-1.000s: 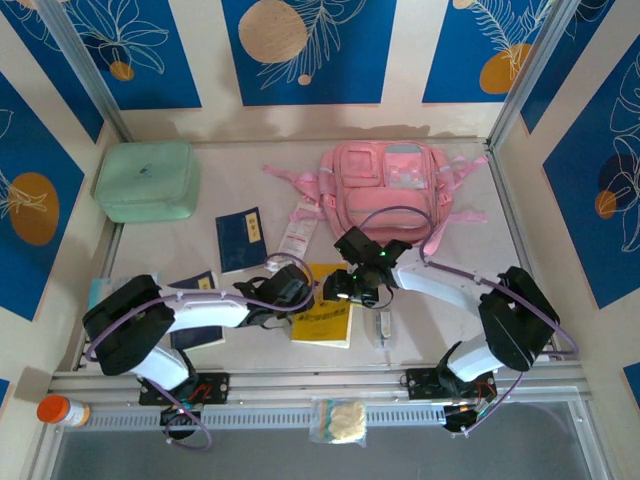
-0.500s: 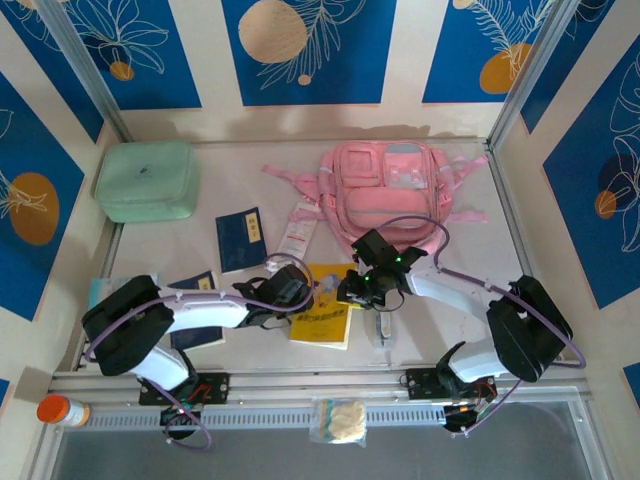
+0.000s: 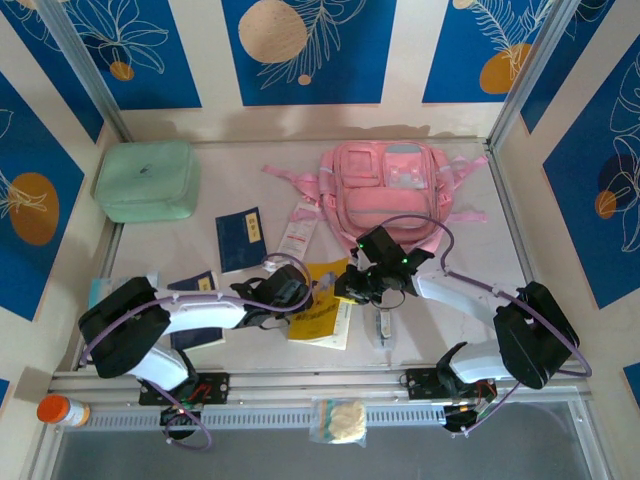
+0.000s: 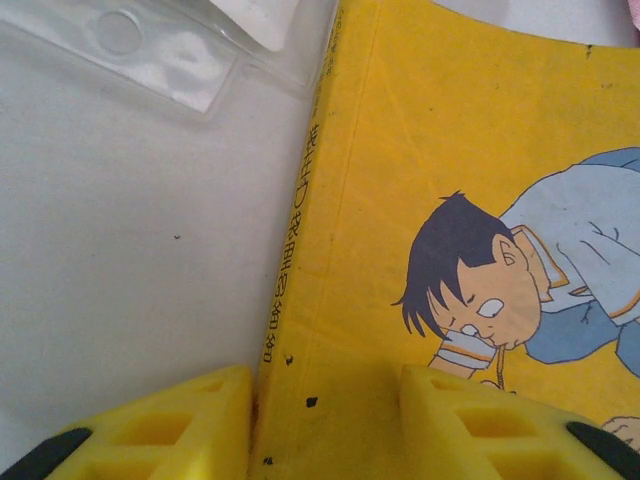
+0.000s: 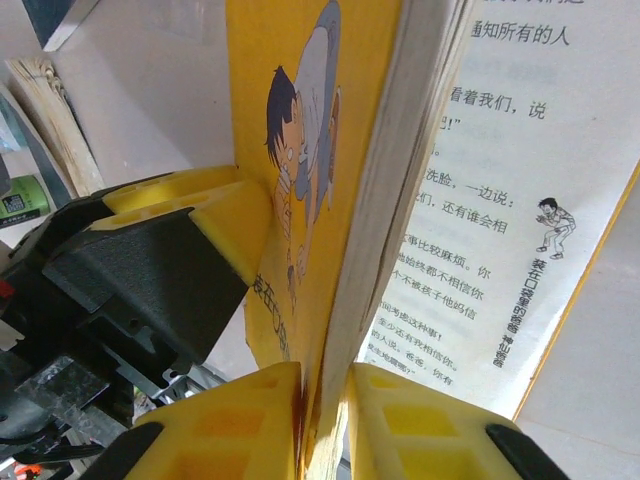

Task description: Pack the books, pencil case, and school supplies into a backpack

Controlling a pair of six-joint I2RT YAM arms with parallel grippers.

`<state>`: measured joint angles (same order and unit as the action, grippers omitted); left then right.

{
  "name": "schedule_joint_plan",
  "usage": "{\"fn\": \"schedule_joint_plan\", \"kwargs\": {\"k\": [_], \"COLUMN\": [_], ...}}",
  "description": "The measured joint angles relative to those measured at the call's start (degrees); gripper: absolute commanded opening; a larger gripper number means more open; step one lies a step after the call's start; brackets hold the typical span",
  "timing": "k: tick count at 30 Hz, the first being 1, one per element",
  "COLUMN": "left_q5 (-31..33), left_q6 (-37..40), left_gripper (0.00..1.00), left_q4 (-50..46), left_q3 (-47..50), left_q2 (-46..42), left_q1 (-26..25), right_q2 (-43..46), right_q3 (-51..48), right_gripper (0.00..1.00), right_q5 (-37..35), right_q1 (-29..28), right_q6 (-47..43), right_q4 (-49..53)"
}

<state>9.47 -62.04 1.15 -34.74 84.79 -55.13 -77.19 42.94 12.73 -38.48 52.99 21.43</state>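
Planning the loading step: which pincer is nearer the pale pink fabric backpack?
Right. The right pincer grips the yellow paperback just short of the pink backpack; the left pincer sits farther back and left, at the book's spine.

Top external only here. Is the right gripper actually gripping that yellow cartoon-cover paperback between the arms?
Observer: Yes. On the right wrist camera the right gripper pinches the bright yellow cartoon-cover paperback by its front cover plus some pages.
Operator: Book closed?
Observer: No, it gapes open; a printed white inside page shows.
Operator: Left gripper?
Observer: The left gripper is open, fingers astride the paperback's spine edge, one over the cover, one over the white table.
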Motion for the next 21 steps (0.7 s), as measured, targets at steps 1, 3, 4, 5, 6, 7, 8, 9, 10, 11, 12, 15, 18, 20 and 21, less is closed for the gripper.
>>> {"fn": "schedule_joint_plan", "kwargs": {"k": [1, 3, 4, 5, 6, 7, 8, 9, 10, 11, 12, 15, 18, 20, 21], "left_q5": [0.0, 0.0, 0.0, 0.0, 0.0, -0.1, -0.2, -0.4, -0.6, -1.0, -1.3, -1.6, -3.3, -5.9, -7.5], "left_q6": [0.0, 0.0, 0.0, 0.0, 0.0, 0.1, 0.3, 0.6, 1.0, 1.3, 1.7, 3.1, 5.0, 6.4, 7.0], "left_gripper": [0.43, 0.44, 0.45, 0.47, 0.49, 0.51, 0.52, 0.55, 0.56, 0.58, 0.59, 0.66, 0.72, 0.75, 0.77], "left_q4": [0.0, 0.0, 0.1, 0.1, 0.0, 0.0, -0.1, -0.2, -0.5, -1.0, -1.8, -2.9, -6.0, -6.8, -6.8], "left_q3": [0.0, 0.0, 0.0, 0.0, 0.1, 0.2, 0.3, 0.5, 0.7, 0.7, 0.9, 2.6, 3.2, 3.2, 3.2], "left_q2": [0.0, 0.0, 0.0, -0.1, -0.4, -0.9, -1.7, -2.8, -4.1, -5.4, -7.3, -15.0, -23.5, -27.6, -29.2], "left_q1": [0.0, 0.0, 0.2, 0.2, 0.3, 0.5, 0.8, 1.1, 1.6, 2.2, 3.3, 5.8, 8.7, 11.1, 12.7], "right_q2": [0.0, 0.1, 0.1, 0.2, 0.3, 0.4, 0.5, 0.7, 1.2, 1.7, 2.4, 4.5, 7.7, 10.3, 11.7], "right_q3": [0.0, 0.0, -0.1, -0.3, -0.5, -0.7, -0.8, -0.9, -1.3, -1.8, -2.3, -2.4, -1.4, -0.7, -0.2], "right_gripper": [0.12, 0.07, 0.06, 0.04, 0.02, 0.00, 0.00, 0.00, 0.00, 0.00, 0.00, 0.00, 0.00, 0.00, 0.00], "right_q5": [0.0, 0.0, 0.0, 0.2, 0.4, 0.6, 0.9, 1.4, 2.3, 3.3, 4.5, 6.4, 7.4, 9.0, 10.1], "right_q1": [0.0, 0.2, 0.4, 0.6, 0.8, 1.0, 1.2, 1.6, 2.1, 2.6, 3.3, 5.2, 6.8, 8.0, 8.7], "right_q6": [0.0, 0.2, 0.2, 0.2, 0.2, 0.0, -0.2, -0.5, -0.7, -0.7, -0.9, -2.1, -3.8, -4.7, -5.3], "right_q4": [0.0, 0.2, 0.2, 0.0, 0.0, -0.1, -0.3, -0.9, -1.7, -2.7, -3.7, -4.2, -2.7, -2.5, -2.4]}}
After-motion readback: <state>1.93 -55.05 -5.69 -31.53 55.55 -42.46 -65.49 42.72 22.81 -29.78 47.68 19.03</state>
